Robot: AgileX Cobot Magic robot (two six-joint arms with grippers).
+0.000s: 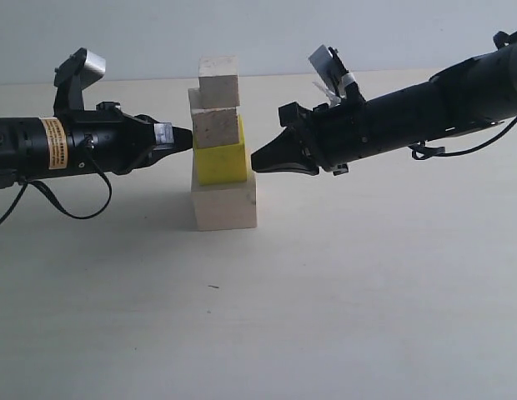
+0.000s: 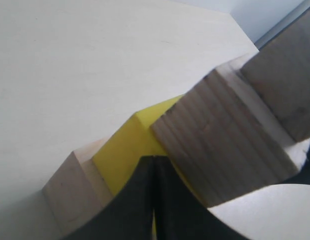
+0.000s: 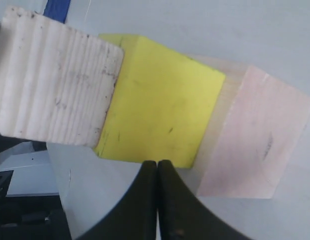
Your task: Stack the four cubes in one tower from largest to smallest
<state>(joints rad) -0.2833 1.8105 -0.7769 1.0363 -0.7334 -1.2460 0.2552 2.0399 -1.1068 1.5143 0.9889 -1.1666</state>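
Note:
The four cubes stand as one tower at the table's middle. At its base is the large pale cube [image 1: 225, 204]. The yellow cube [image 1: 222, 158] rests on it, then one small wooden cube [image 1: 215, 127], shifted left and overhanging. The other small cube [image 1: 219, 82] is on top. My left gripper [image 1: 190, 140] is shut, its tip against the tower's left side at the yellow cube [image 2: 126, 150] and lower small cube [image 2: 215, 145]. My right gripper [image 1: 255, 162] is shut with its tip at the yellow cube's [image 3: 160, 115] right face.
The pale wooden table [image 1: 367, 292] spreads wide around the tower. A pale wall [image 1: 258, 33] runs behind it. Both arms lie nearly level, reaching in from either side at the tower's mid height.

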